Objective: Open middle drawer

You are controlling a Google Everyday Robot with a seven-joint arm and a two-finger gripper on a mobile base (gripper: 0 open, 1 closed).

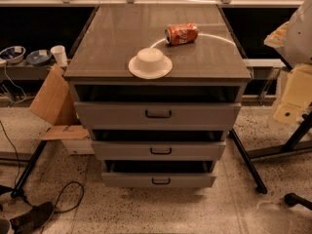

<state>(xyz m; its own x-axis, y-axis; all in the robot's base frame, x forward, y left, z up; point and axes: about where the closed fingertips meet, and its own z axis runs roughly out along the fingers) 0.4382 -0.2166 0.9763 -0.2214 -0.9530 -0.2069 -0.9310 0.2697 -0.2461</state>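
Observation:
A grey cabinet (pixel 158 43) stands in the middle of the camera view with three stacked grey drawers. The middle drawer (pixel 122 150) is the medium-wide front, with a small black loop handle (pixel 161 151). A dark gap shows above its front. The wider top drawer (pixel 107 115) is above it and the narrower bottom drawer (pixel 122 180) below. My arm's cream parts are at the right edge, and the gripper (pixel 291 100) seems to be the lower cream block there. It is well to the right of the drawers and touches nothing.
A white bowl (pixel 150 62) and a red soda can (pixel 181 34) on its side lie on the cabinet top. Cardboard (pixel 54 100) leans at the left. A cup (pixel 59 55) and bowls (pixel 12 53) sit on a low shelf. Black stand legs (pixel 247 162) and cables (pixel 63 194) cross the floor.

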